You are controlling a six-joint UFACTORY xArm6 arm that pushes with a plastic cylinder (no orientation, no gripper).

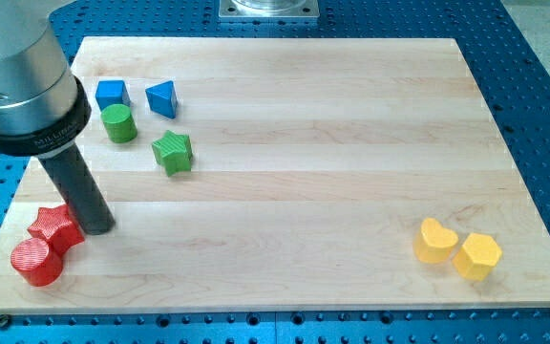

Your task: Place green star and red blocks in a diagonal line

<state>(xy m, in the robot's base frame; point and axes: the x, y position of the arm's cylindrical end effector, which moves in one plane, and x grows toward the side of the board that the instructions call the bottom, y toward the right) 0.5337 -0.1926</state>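
The green star (173, 152) lies at the upper left of the wooden board (304, 182). The red star (54, 227) and the red cylinder (36, 262) lie touching each other near the board's lower left corner, the cylinder below and left of the star. My tip (98, 227) rests on the board right beside the red star, on its right side, apparently touching it. The green star is well above and to the right of my tip.
A green cylinder (118, 123), a blue cube (112, 94) and a blue triangular block (162, 98) cluster at the upper left, near the green star. A yellow heart (435, 241) and a yellow hexagon (477, 255) lie at the lower right.
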